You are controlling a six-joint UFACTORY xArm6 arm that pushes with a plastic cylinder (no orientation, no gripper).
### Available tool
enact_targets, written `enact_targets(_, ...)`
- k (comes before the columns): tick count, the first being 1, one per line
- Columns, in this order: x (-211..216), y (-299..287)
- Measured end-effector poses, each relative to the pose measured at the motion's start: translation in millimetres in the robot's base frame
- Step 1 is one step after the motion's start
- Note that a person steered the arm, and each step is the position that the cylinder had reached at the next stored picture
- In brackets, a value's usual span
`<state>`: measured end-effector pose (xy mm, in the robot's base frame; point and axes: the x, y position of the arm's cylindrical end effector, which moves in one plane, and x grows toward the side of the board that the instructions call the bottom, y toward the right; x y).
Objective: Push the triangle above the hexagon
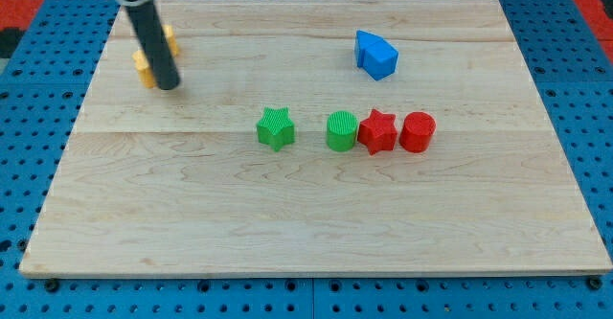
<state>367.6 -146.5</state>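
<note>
Up and to the view's left of the green star [276,128], you find my tip [169,85] moving low over the board [192,214], touching or all but touching a yellow block [142,67] half hidden behind it, shape not clear; the rod [151,36] leans toward the view's top left, and it carries no claw, so nothing spreads or pinches. Just right of the green star sits a green round block [341,130]; further right a red star [377,132] and a red round block [417,132], touching each other; neither round one is the hexagon. Up and well to the right of the green star lies the blue block [375,54], wedge-like, which I judge the triangle; it lies far to the view's right of my tip, already higher than the row.
</note>
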Motion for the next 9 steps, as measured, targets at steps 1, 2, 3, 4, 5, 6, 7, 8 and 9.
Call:
enact_targets(1, 10.6, 106.4)
enact_targets(2, 28.7, 222.3)
enact_targets(3, -16.6, 314.8)
enact_targets(4, -48.3, 321.9)
enact_targets(5, -61.3, 254.2)
enact_targets(6, -63.1, 196.1)
enact_targets(7, -67.1, 160.5)
enact_targets(8, -89.4, 164.0)
enact_targets(9, -88.5, 195.4)
